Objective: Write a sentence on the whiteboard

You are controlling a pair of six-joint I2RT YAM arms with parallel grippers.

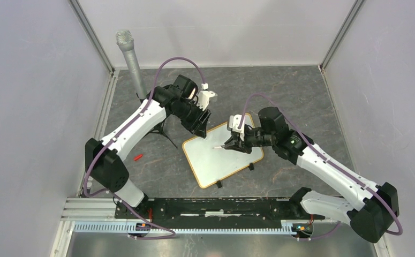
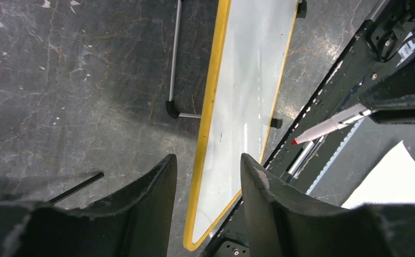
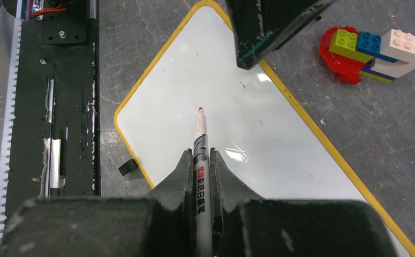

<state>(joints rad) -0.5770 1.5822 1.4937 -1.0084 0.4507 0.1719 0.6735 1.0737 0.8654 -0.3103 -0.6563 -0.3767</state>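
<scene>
I see right hand [image 3: 201,156] clamped on red marker [image 3: 200,128], tip over whiteboard [image 3: 162,101]; left hand [image 2: 208,159] released, straddling its yellow edge.

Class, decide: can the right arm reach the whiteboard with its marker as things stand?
Probably yes: the right gripper holds the marker over the bare whiteboard, nothing between; the left gripper sits at its edge.
</scene>
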